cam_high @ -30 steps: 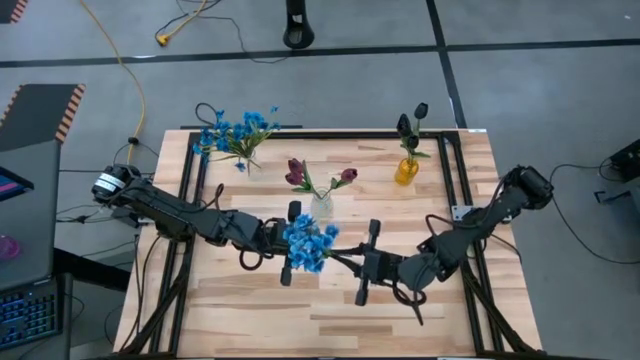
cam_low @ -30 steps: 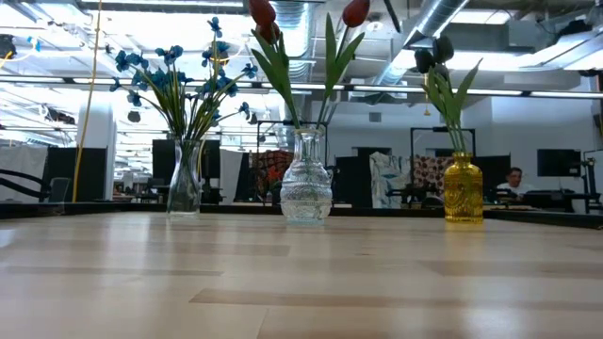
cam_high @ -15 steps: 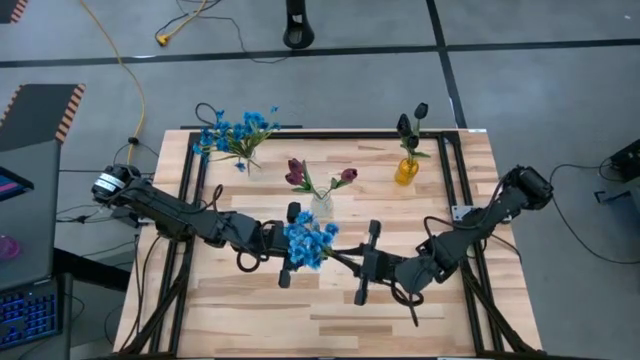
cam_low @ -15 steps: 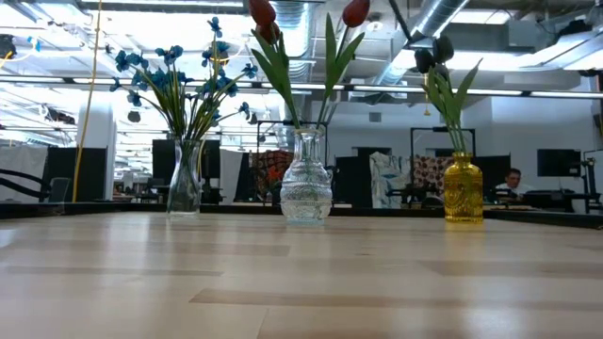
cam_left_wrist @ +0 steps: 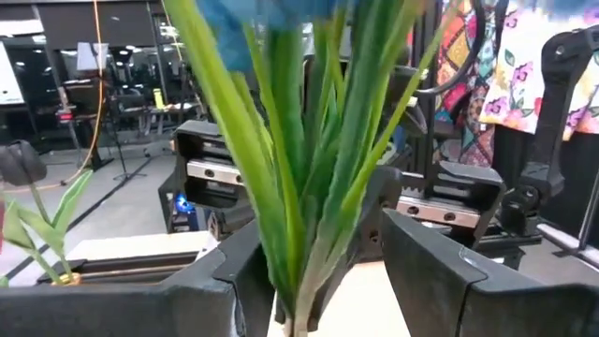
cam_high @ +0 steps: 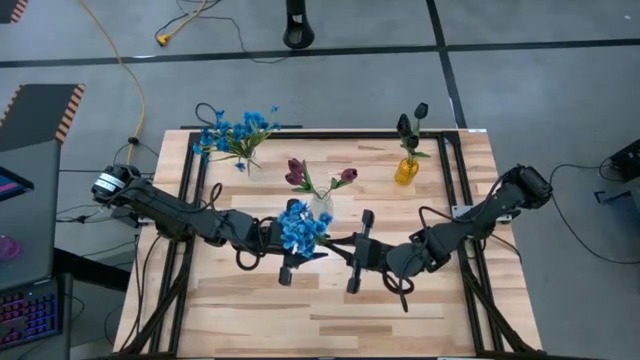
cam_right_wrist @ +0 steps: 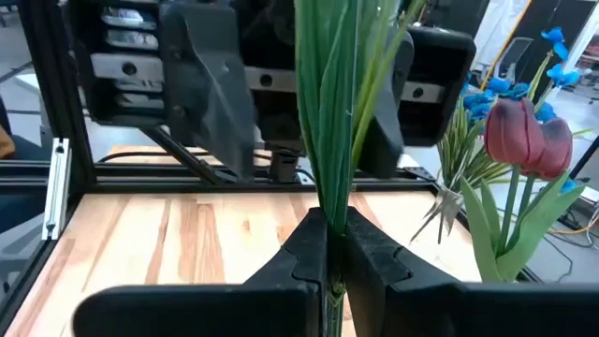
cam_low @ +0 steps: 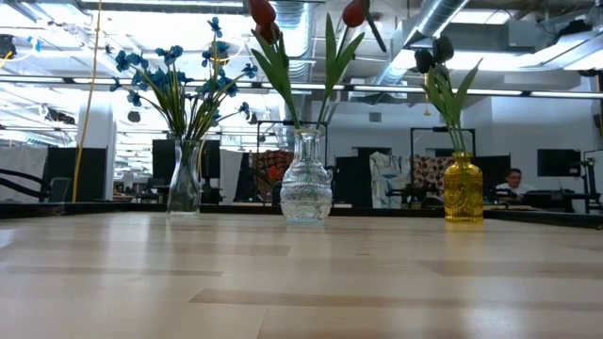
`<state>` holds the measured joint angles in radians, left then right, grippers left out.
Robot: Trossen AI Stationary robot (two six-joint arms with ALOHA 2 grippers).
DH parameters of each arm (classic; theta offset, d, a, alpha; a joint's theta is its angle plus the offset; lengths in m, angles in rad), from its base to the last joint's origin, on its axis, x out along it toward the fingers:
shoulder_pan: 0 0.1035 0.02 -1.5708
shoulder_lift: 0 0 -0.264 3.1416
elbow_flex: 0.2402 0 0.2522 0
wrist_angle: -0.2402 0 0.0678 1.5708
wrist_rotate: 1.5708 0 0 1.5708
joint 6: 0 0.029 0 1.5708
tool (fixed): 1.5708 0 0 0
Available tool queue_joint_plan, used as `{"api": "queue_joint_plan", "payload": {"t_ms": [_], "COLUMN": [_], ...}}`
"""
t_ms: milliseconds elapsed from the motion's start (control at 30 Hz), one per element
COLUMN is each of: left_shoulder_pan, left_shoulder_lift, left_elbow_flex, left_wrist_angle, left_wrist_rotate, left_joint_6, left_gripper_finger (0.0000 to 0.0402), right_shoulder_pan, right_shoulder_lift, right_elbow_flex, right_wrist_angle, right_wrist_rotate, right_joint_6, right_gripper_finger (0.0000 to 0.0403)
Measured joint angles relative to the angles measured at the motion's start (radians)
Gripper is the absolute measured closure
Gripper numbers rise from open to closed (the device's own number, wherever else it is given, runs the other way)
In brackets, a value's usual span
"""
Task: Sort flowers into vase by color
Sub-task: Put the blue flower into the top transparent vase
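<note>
A blue flower sprig (cam_high: 300,228) with green stems (cam_right_wrist: 328,122) is held in the air over the middle of the table. My right gripper (cam_high: 338,250) (cam_right_wrist: 328,236) comes from the table's right and is shut on the stems. My left gripper (cam_high: 303,255) (cam_left_wrist: 314,271) faces it from the left, open. Its fingers (cam_left_wrist: 234,271) stand on either side of the stems (cam_left_wrist: 299,206), and I see no touch. Three vases stand at the far side: blue blooms (cam_high: 235,135), red tulips (cam_high: 321,205), dark buds in yellow (cam_high: 405,170). My right gripper pinches the bundle of green stems at its lower part (cam_right_wrist: 328,211) between its two fingers. The fingers lie level, come from the table's right and cross the stems. The sprig is lifted clear and stands roughly upright, blue blooms (cam_high: 300,228) above the fingers.
The clear vase of blue flowers (cam_low: 184,188), the glass vase of red tulips (cam_low: 306,188) and the yellow vase (cam_low: 463,188) stand in a row near the far edge. The tulip vase is just beyond the held sprig. Bare wood (cam_high: 330,320) lies toward the near edge.
My right gripper has moved toward the table's left and a little toward the far edge, carrying the sprig with it. The blue blooms have shifted toward the tulip vase. The stems now stand between my left gripper's fingers.
</note>
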<state>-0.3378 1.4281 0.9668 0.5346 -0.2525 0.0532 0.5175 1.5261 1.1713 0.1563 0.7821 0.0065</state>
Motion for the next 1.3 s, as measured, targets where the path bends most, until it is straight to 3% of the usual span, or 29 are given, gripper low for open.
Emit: {"api": "queue_joint_plan", "payload": {"t_ms": [300,833,1100,1300], "left_shoulder_pan": [0.002,0.003,0.002,0.004], "left_shoulder_lift": [0.000,0.000,0.000,-0.003], "left_elbow_flex": [0.000,0.000,0.000,0.000], "left_wrist_angle": [-0.001,-0.002,-0.002,-0.009], "left_wrist_rotate": [-0.041,-0.059,-0.099,-0.099], "left_joint_6": [0.018,0.018,0.014,0.014], "left_gripper_finger": [0.0248,0.0391,0.0381,0.0382], "right_shoulder_pan": [-0.023,-0.060,-0.062,-0.063], "right_shoulder_lift": [0.000,0.000,0.000,0.000], "right_elbow_flex": [0.000,0.000,0.000,0.000], "right_wrist_angle": [0.014,0.016,0.016,0.016], "right_wrist_rotate": [-0.036,-0.088,-0.084,-0.078], "right_joint_6": [-0.015,0.053,0.021,0.020], "right_gripper_finger": [0.0353,0.0348,0.0327,0.0270]}}
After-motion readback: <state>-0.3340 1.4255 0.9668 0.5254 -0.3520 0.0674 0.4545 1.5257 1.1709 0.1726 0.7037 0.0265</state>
